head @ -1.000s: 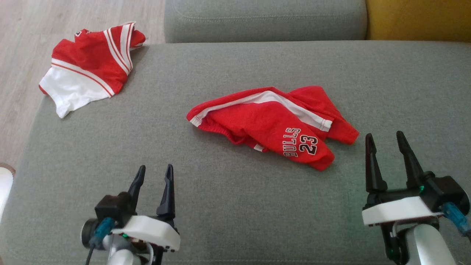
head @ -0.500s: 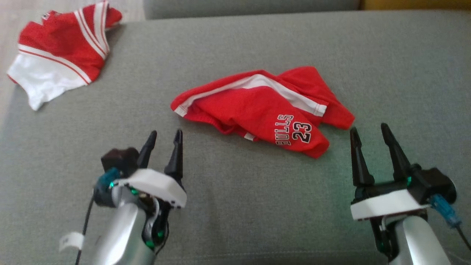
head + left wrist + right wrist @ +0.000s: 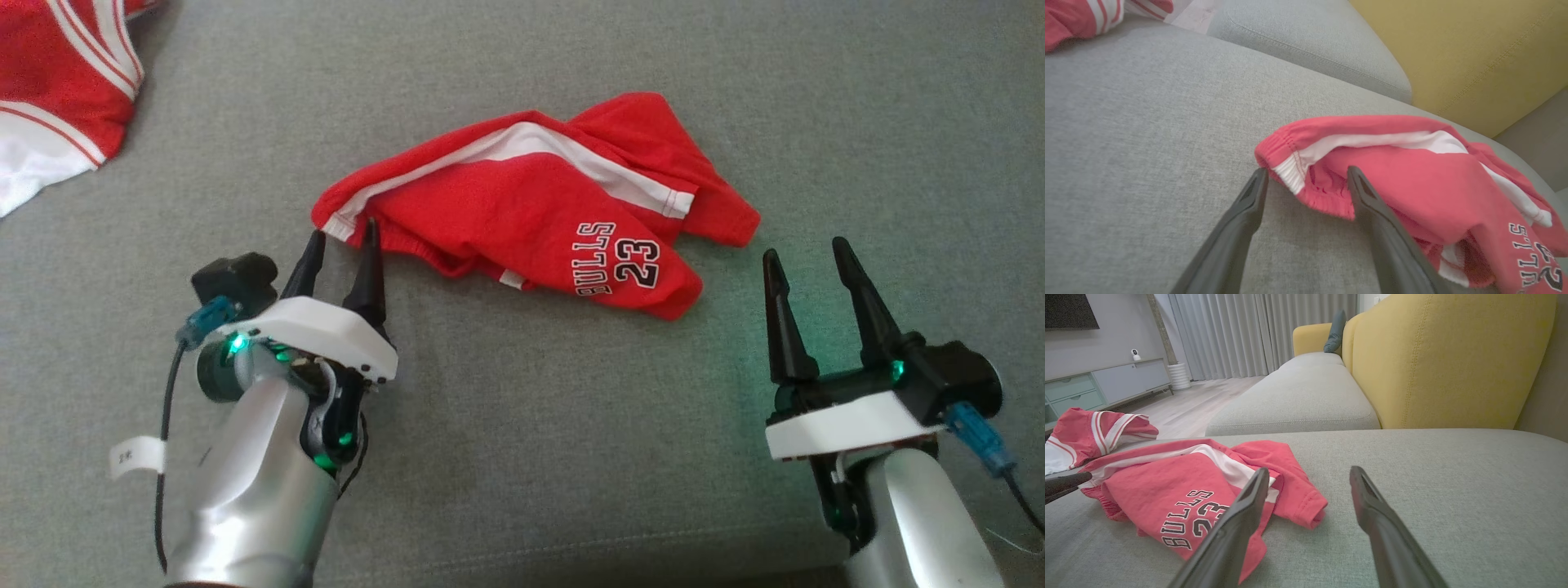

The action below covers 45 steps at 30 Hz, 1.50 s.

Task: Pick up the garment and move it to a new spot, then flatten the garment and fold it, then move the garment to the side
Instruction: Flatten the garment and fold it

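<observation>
Red shorts (image 3: 522, 212) with "BULLS 23" print lie crumpled mid sofa seat (image 3: 522, 441). Left end effector (image 3: 343, 234) is open, tips straddling the white-striped waistband corner. Right end effector (image 3: 804, 249) is open and empty, just beside the shorts' other end, not touching. Step looks like the 1st grab. Best go low and pinch only the elastic edge, not seat fabric; right side takes the leg hem for a 2-point lift. 2nd red-white garment (image 3: 49, 90) sits well apart, far left, not in the way.

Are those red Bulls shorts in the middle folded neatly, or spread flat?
Neither: the red shorts lie crumpled on the grey cushion, layers bunched and overlapping unevenly.
</observation>
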Motion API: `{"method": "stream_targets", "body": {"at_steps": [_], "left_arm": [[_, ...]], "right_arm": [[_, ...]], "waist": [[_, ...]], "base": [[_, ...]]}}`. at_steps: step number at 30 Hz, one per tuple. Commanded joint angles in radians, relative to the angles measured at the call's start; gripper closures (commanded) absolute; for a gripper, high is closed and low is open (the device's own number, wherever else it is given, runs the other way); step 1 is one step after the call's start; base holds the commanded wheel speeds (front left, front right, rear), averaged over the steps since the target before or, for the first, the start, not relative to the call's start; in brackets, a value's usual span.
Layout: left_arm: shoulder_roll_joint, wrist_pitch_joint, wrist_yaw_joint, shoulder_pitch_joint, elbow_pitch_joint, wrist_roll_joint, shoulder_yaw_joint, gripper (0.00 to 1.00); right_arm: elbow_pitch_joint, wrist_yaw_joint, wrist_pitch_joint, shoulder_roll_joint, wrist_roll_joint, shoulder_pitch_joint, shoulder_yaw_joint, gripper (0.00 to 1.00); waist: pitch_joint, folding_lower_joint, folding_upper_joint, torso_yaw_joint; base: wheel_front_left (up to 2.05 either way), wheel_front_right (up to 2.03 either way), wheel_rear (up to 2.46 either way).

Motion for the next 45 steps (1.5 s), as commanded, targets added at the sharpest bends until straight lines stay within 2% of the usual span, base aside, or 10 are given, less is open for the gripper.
{"method": "stream_targets", "body": {"at_steps": [1,4,11,14,17,18,20,29,38,45], "left_arm": [[0.011,-0.013,0.003,-0.042,-0.014,-0.013,0.024,0.00],[0.011,-0.020,0.018,-0.058,0.012,-0.033,0.028,0.00],[0.011,-0.034,0.009,-0.084,0.009,-0.040,0.034,0.01],[0.011,-0.037,0.010,-0.081,-0.005,-0.043,0.031,0.42],[0.011,-0.038,0.013,-0.077,-0.016,-0.046,0.028,0.64],[0.011,-0.038,0.016,-0.076,-0.018,-0.043,0.027,0.79],[0.011,-0.038,0.020,-0.075,-0.030,-0.039,0.031,1.00],[0.011,-0.038,0.025,-0.041,-0.097,-0.021,0.045,1.00],[0.011,-0.038,0.034,-0.020,-0.129,-0.025,0.025,1.00],[0.011,-0.038,0.041,-0.011,-0.140,-0.033,0.006,1.00]], "right_arm": [[-0.030,0.007,-0.011,-0.004,0.010,-0.033,0.023,0.00],[-0.032,0.007,-0.011,-0.004,0.011,-0.037,0.023,0.00],[-0.036,0.007,-0.011,-0.004,0.014,-0.044,0.019,0.00],[-0.036,0.007,-0.011,-0.004,0.014,-0.044,0.017,0.00],[-0.035,0.007,-0.011,-0.004,0.016,-0.046,0.017,0.00],[-0.034,0.007,-0.011,-0.004,0.017,-0.047,0.018,0.00],[-0.031,0.007,-0.011,-0.004,0.019,-0.049,0.023,0.00],[0.028,0.007,-0.011,-0.004,0.105,-0.084,0.113,0.00],[0.198,0.007,-0.011,-0.004,0.218,-0.219,0.190,0.00],[0.295,0.007,-0.011,-0.004,0.227,-0.290,0.199,0.00]], "waist": [[0.011,-0.0001,0.0000,-0.008],[0.021,-0.0001,0.0000,-0.013],[0.037,-0.0001,0.0000,-0.020],[0.040,-0.0001,0.0000,-0.020],[0.042,-0.0001,0.0000,-0.018],[0.042,-0.0001,0.0000,-0.018],[0.044,-0.0001,0.0000,-0.016],[0.048,-0.0001,0.0000,-0.001],[0.060,-0.0001,0.0000,0.031],[0.070,-0.0001,0.0000,0.051]], "base": [[0.00,0.00,0.00],[0.00,0.00,0.00],[0.00,0.00,0.00],[0.00,0.00,0.00],[0.00,0.00,0.00],[0.00,0.00,0.00],[0.00,0.00,0.00],[0.00,0.00,0.00],[0.00,0.00,0.00],[0.00,0.00,0.00]]}}
